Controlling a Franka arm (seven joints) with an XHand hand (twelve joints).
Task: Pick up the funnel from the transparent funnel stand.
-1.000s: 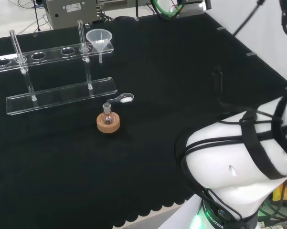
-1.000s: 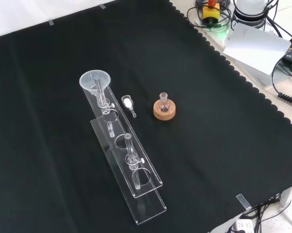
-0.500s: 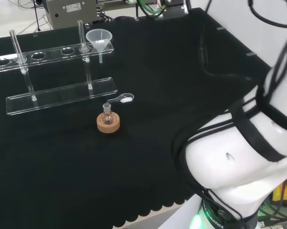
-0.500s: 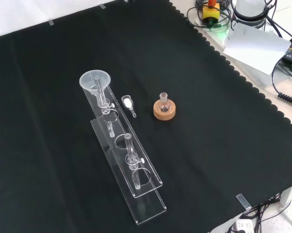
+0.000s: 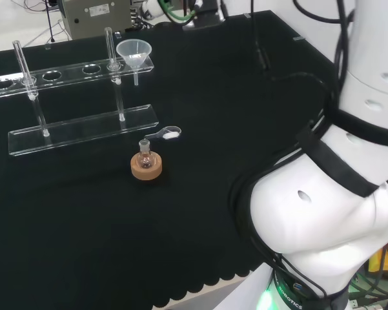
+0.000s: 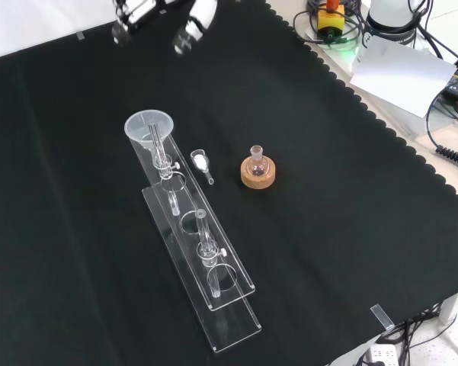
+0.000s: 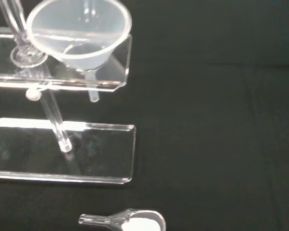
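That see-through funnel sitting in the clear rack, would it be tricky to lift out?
The funnel looks thin and translucent, so probably light. Its smooth cone may slip. Its stem hangs through a hole in the stand, so it likely needs lifting straight up.

From my desk I saw the arm (image 5: 323,213) as fat glossy white rounded links w/ black cable bundles strapped round them, small dark screw holes, green glow at base, and the hand (image 6: 194,21) w/ white fingers, blk parts.
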